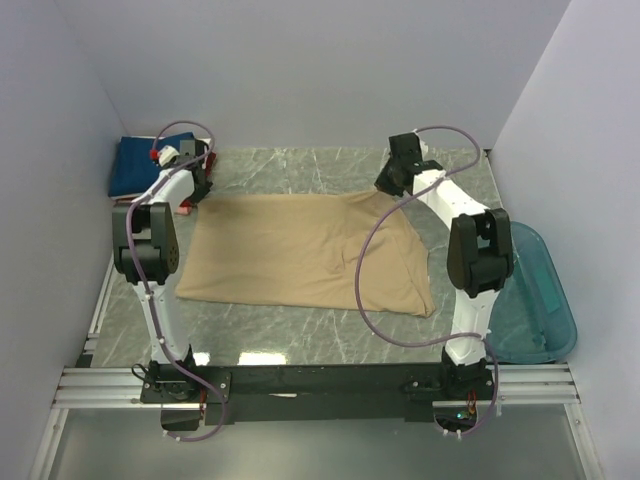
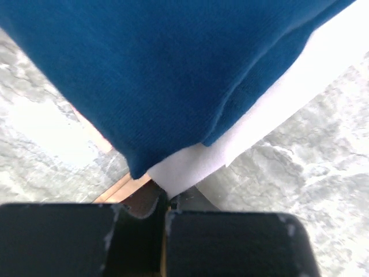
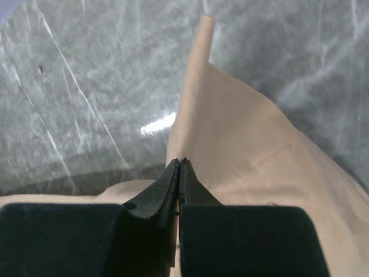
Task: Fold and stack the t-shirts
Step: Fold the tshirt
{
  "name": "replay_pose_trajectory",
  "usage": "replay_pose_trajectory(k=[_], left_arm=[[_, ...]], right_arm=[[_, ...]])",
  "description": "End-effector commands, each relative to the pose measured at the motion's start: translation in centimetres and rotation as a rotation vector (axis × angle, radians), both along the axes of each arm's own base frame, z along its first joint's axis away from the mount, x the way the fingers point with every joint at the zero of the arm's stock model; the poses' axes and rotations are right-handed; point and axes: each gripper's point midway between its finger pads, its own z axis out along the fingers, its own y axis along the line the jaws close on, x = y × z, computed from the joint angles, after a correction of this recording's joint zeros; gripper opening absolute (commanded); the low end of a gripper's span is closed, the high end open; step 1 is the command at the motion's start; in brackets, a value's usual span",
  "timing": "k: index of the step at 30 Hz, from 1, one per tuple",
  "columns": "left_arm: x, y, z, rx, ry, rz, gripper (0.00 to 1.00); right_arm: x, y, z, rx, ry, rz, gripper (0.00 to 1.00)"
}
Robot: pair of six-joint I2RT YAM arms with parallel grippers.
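Right pincer [image 3: 180,164] clamps a raised corner of the tan t-shirt [image 3: 248,144]; left pincer [image 2: 166,199], jaws together, faces the navy t-shirt [image 2: 173,69] just ahead.

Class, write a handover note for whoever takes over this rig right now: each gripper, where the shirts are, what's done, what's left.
Left gripper: shut, beside the folded shirts; whether it grips cloth is unclear.
Right gripper: shut on the tan shirt at its far right corner, which is raised.
The tan shirt lies flat between the arms. The navy shirt sits folded on a white shirt, far left.
Done: those two are stacked.
Left: fold the tan shirt and add it on top.
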Motion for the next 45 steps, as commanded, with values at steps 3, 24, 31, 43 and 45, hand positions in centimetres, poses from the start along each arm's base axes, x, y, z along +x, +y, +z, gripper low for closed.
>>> replay_pose_trajectory(k=[3, 24, 31, 43, 45], left_arm=[[0.0, 0.9, 5.2, 0.000, -0.112, -0.006, 0.01], [-2.6, -1.9, 7.6, -0.122, -0.280, -0.120, 0.01], [-1.0, -2.0, 6.9, -0.141, -0.248, -0.172, 0.01], [1.1, -1.5, 4.1, -0.212, -0.212, -0.239, 0.01], [1.4, -0.6, 3.9, -0.215, -0.215, -0.227, 0.01]], right_arm=[[-1.5, -1.2, 3.6, 0.006, -0.094, -0.043, 0.00], [-12.5, -3.2, 3.4, 0.005, -0.106, -0.119, 0.00], [-12.9, -3.1, 3.7, 0.009, -0.116, -0.106, 0.00], [-12.3, -2.3, 3.0, 0.025, -0.099, -0.082, 0.00], [-12.3, -2.3, 2.8, 0.025, -0.096, -0.080, 0.00]])
